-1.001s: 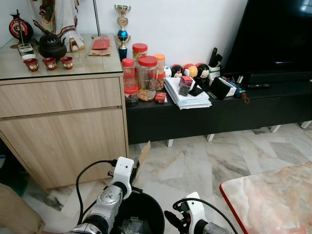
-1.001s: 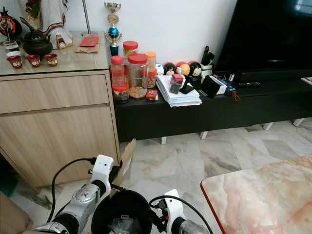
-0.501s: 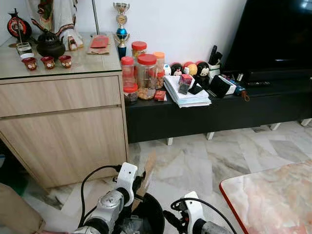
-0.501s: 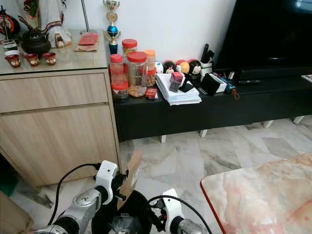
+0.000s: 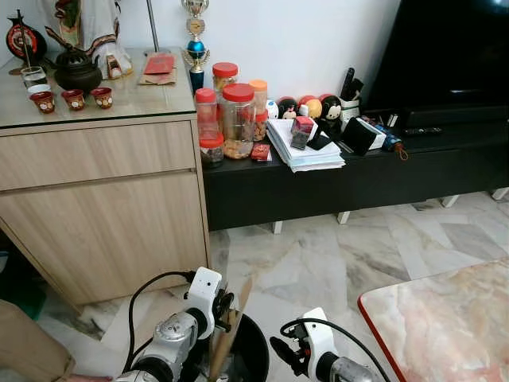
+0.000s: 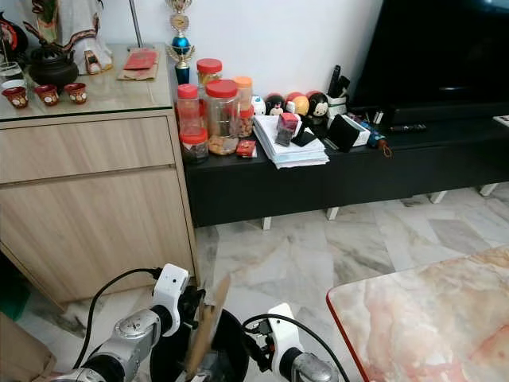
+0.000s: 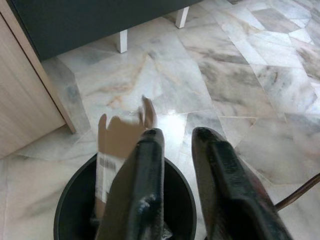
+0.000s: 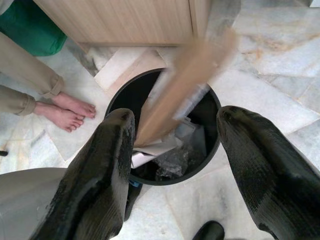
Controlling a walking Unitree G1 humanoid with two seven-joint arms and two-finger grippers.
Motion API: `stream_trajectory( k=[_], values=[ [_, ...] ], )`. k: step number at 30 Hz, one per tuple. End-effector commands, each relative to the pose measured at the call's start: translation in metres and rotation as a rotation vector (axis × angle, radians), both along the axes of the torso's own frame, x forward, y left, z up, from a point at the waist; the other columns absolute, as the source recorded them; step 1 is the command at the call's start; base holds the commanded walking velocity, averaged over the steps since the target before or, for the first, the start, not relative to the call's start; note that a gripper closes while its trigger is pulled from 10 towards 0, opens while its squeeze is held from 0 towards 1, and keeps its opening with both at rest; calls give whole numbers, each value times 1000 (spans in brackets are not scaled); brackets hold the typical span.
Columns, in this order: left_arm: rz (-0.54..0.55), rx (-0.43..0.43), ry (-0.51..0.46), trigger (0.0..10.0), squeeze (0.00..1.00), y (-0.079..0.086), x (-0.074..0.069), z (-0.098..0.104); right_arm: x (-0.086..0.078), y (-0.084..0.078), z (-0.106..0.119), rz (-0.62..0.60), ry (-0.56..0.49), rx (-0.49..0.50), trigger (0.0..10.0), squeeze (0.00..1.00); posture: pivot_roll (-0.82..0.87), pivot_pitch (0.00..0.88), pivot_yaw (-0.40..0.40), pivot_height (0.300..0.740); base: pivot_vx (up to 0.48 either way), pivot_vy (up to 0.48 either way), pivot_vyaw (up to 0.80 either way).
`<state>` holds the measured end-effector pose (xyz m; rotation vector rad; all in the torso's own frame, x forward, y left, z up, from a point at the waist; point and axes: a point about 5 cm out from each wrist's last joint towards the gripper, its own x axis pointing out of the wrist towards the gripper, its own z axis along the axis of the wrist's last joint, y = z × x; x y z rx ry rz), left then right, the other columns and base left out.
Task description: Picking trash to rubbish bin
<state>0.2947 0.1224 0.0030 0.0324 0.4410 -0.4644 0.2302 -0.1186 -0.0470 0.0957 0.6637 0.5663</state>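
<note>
A black rubbish bin (image 5: 256, 352) stands on the marble floor right below me, with crumpled trash (image 8: 172, 160) inside. A flat brown cardboard piece (image 5: 226, 341) stands tilted in it, its lower end inside the rim (image 8: 119, 93); the right wrist view blurs the cardboard (image 8: 192, 82). My left gripper (image 7: 178, 134) hovers over the bin's edge, open with a narrow gap; the cardboard (image 7: 119, 145) lies beside one finger (image 7: 142, 185), not between them. On the bin's other side, my right gripper (image 8: 177, 117) is wide open above the bin mouth.
A wooden cabinet (image 5: 103, 207) stands close on the left, a black TV bench (image 5: 358, 179) with jars and papers behind. A marble tabletop corner (image 5: 449, 322) juts in at the right. A person's bare feet (image 8: 70, 107) and trouser leg (image 5: 24, 354) are beside the bin.
The cardboard, held high and tilted above the bin by my left gripper, has come down into the bin and now sits beside the finger. The camera shifted slightly.
</note>
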Motion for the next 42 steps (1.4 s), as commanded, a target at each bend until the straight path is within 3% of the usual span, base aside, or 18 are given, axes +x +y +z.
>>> stream_trajectory(
  k=[1,12,13,14,15,23,24,25,28,31,34,35,36,37,42],
  values=[
    [-18,1,4,10000,1000,-1,-1,-1,4,-1,2,-14,-14,-1,10000,0,117,42,-55,740,0,0,0],
    [-36,12,-12,10000,1000,-2,1,2,1,0,0,-31,-6,-5,10000,0,123,40,-55,740,0,0,0],
    [-29,28,-18,10000,129,0,1,2,0,-1,-1,-37,-1,-14,10000,0,122,33,-49,740,0,0,0],
    [-29,28,-18,10000,129,0,1,2,0,-1,-1,-37,-1,-14,10000,0,122,33,-49,740,0,0,0],
    [-13,44,-20,10000,0,3,2,2,-1,-2,-2,-49,5,-28,10000,0,122,33,-49,740,0,0,0],
    [167,201,5,10000,0,43,-4,-8,-3,-13,-6,-161,6,-85,10000,0,124,15,-41,740,0,0,0],
    [239,281,49,10000,0,61,-14,-17,-6,-17,-10,-198,31,-109,10000,0,124,15,-41,740,0,0,0],
    [285,305,90,10000,0,71,-23,-24,-10,-19,-13,-199,47,-119,10000,0,124,15,-41,740,0,0,0],
    [349,382,171,10000,0,91,-45,-39,-19,-21,-19,-210,85,-134,10000,0,126,8,-39,740,0,0,0],
    [432,420,273,10000,0,112,-77,-57,-35,-33,-30,-276,152,-215,10000,0,130,0,-41,740,0,0,0],
    [460,433,311,10000,0,118,-89,-63,-41,-38,-33,-300,175,-251,10000,0,130,0,-41,740,0,0,0],
    [491,455,389,10000,0,124,-114,-74,-52,-42,-39,-307,211,-289,10000,0,131,0,-43,740,0,0,0],
    [491,455,389,10000,0,124,-114,-74,-52,-42,-39,-307,211,-289,10000,0,131,0,-43,740,0,0,0],
    [505,466,434,10000,0,127,-129,-81,-59,-43,-42,-310,229,-303,10000,0,131,0,-43,740,0,0,0],
    [512,469,460,10000,0,124,-139,-86,-65,-45,-45,-326,249,-308,10000,0,131,0,-49,740,0,0,0]
  ],
)
